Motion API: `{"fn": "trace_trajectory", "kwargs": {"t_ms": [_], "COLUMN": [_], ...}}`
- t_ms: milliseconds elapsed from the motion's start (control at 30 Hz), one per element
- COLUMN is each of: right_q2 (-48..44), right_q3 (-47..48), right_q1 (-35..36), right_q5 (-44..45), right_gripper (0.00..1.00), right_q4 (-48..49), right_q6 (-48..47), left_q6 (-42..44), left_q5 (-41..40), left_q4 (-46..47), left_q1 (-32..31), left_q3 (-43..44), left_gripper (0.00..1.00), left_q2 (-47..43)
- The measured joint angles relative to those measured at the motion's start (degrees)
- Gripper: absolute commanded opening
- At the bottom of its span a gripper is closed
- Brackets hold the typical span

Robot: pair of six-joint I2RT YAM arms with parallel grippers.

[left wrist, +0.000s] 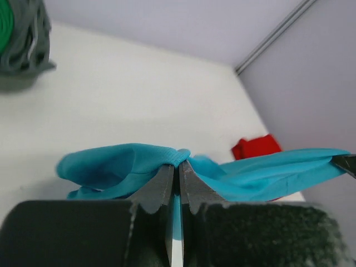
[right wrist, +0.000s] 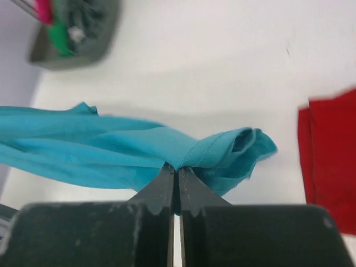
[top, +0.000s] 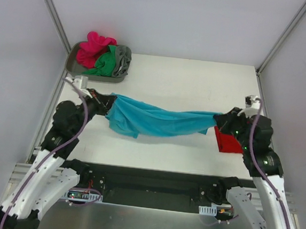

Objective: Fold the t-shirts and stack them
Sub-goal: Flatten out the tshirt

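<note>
Closest to the arm bases, a strip of bare tabletop runs along the near edge, in front of both grippers. Past it, the left gripper has its fingers pressed together on one end of the teal t-shirt. In the left wrist view only a thin fold of cloth sits between them. The right gripper pinches the other end in the same way, at a hemmed edge that curls over beside its fingertips. The shirt hangs between the two grippers as a long band, bunched and wider near the left gripper, narrow near the right one. Its lower edge sags toward the near side; whether it touches the tabletop cannot be told.

Just beside the right gripper, on its outer and nearer side, the red t-shirt lies flat with straight edges. It is close to the right edge of the tabletop and partly hidden by the right arm.

Beyond both grippers the tabletop is wide and bare up to its far edge. Beyond the left gripper, in the far left corner, the grey tray holds a magenta t-shirt, a green t-shirt and a grey t-shirt in a pile. The magenta one rises above the rim. Pale walls close the left, right and far sides.
</note>
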Motion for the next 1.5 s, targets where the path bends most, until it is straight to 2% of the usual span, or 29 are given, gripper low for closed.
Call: {"fn": "trace_trajectory", "kwargs": {"t_ms": [167,400,600,733,767,800,833,867,900,933,1000,1033,1100,1167,1333,1500], "right_q2": [-4.5,-6.4,-6.7,-1.5,1.7,5.5,10.1,15.1,21.1,27.0,36.1,39.6,43.8,43.8,34.6,20.8], "right_q3": [11.8,24.2,22.2,14.3,11.6,9.2,7.1,5.8,5.1,5.1,6.1,7.1,9.1,10.0,8.3,0.2], "right_q1": [0.0,0.0,0.0,0.0,0.0,0.0,0.0,0.0,-0.2,-0.3,-0.4,-0.4,-0.4,-0.4,-0.5,-1.9], "right_q5": [-6.1,-13.7,-11.7,-8.6,-7.5,-6.2,-4.7,-3.3,-1.8,-0.4,2.1,3.3,5.1,6.6,10.2,11.2], "right_gripper": [0.03,0.05,0.09,0.11,0.16,0.33,0.64,0.83,0.89,0.95,1.00,0.97,0.96,0.96,0.96,0.96], "right_q4": [0.2,0.0,-0.6,1.1,2.4,3.8,4.9,5.5,6.0,6.1,5.4,4.7,3.6,3.5,5.6,7.5], "right_q6": [-1.3,-1.3,-1.0,-0.2,0.1,0.3,0.5,0.7,0.6,0.4,-0.1,-0.4,-0.9,-1.1,0.0,2.1], "left_q6": [1.6,3.3,4.4,4.8,4.9,5.0,5.3,5.7,5.9,6.3,6.2,5.9,5.6,4.9,0.1,-9.6], "left_q5": [-0.2,-0.3,-6.1,-11.6,-13.4,-15.3,-18.4,-19.6,-20.9,-21.9,-22.4,-22.4,-22.5,-22.9,-23.6,-22.5], "left_q4": [-0.4,-1.2,-2.4,-2.4,-2.5,-2.5,-2.9,-3.0,-4.0,-5.4,-8.6,-10.1,-12.8,-16.2,-16.3,-19.0], "left_q1": [0.0,0.0,0.0,0.0,0.0,0.0,0.0,0.1,0.4,1.0,2.1,2.7,3.2,3.5,3.5,4.5], "left_q3": [7.1,18.7,19.0,15.9,14.9,14.2,13.9,13.9,14.5,16.1,20.0,21.6,22.0,21.9,16.0,-3.7], "left_gripper": [0.00,0.00,0.00,0.00,0.09,0.26,0.50,0.69,0.81,0.99,0.99,0.99,0.99,0.99,0.99,0.97], "left_q2": [-9.6,-13.6,-12.2,-4.3,-0.7,3.2,10.3,13.6,19.4,26.2,38.4,44.1,48.6,48.7,37.4,15.7]}}
